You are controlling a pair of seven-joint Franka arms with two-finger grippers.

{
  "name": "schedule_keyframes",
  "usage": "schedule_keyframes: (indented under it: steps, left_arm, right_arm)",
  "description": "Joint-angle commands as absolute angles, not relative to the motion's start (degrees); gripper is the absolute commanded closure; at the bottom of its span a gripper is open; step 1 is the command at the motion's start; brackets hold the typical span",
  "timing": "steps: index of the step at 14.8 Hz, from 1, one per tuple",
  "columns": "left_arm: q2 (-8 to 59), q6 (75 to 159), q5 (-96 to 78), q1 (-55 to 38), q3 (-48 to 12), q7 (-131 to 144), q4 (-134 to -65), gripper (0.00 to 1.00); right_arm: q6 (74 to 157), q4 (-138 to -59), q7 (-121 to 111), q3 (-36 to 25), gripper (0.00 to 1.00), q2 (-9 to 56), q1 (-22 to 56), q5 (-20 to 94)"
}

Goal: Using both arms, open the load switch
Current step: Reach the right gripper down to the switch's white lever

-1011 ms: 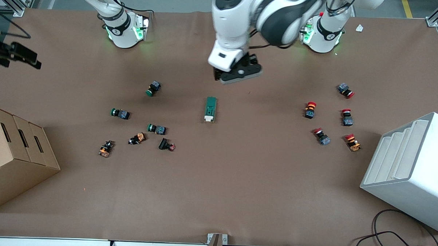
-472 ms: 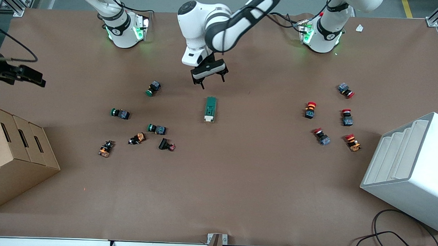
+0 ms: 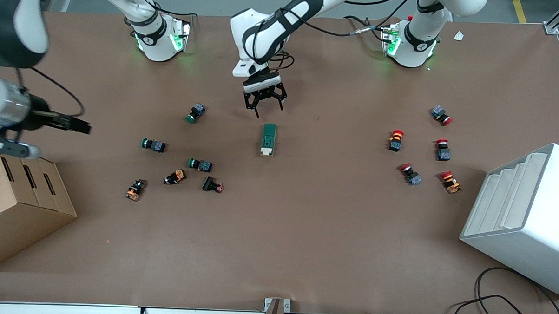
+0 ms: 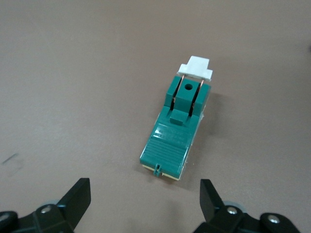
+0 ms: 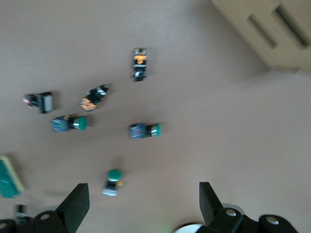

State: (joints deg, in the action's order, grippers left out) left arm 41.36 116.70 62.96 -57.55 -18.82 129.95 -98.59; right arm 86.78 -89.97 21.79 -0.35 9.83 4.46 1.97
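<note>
The load switch [image 3: 269,139] lies flat at mid-table, a dark-green block with its white lever [image 3: 266,151] at the end nearer the front camera. In the left wrist view the load switch [image 4: 177,128] lies just ahead of the fingers, white lever [image 4: 196,68] at its outer end. My left gripper [image 3: 264,102] [image 4: 143,201] hangs open over bare table just off the switch's green end, touching nothing. My right gripper [image 3: 78,126] [image 5: 143,204] is open and empty over the table at the right arm's end, above the scattered green buttons.
Green push buttons [image 3: 195,113] [image 3: 153,145] and orange-bodied ones [image 3: 175,177] lie toward the right arm's end. Red push buttons [image 3: 395,139] [image 3: 442,149] lie toward the left arm's end. A cardboard box [image 3: 17,199] and a white stepped rack [image 3: 524,216] stand at the table's ends.
The left arm swung down and its gripper settled low over the table by the switch's green end. The right gripper moved in from the table's edge toward the green buttons.
</note>
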Motion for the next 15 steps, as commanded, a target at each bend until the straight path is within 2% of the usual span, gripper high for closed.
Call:
schedule_keyframes:
  steps: [1, 6, 9, 15]
  left_arm:
    - [39.99, 117.33, 73.52, -58.09, -18.72, 139.01, -104.40, 0.01]
    - [41.75, 118.04, 89.89, -58.10, -18.72, 150.19, -107.05, 0.01]
    - [43.24, 118.04, 96.48, -58.10, -18.63, 150.91, -107.23, 0.01]
    - [45.35, 117.95, 100.72, -57.92, -18.46, 150.21, -107.23, 0.01]
  right_arm:
    - [89.11, -89.82, 36.95, -0.44, 0.00, 13.00, 10.70, 4.39]
    - [97.54, -89.48, 67.35, -0.44, 0.00, 21.07, 22.83, 8.25]
    - [103.17, -89.12, 81.26, -0.44, 0.00, 26.61, 27.15, 11.25]
    - [108.62, -80.34, 102.37, -0.44, 0.00, 39.98, 34.80, 11.25]
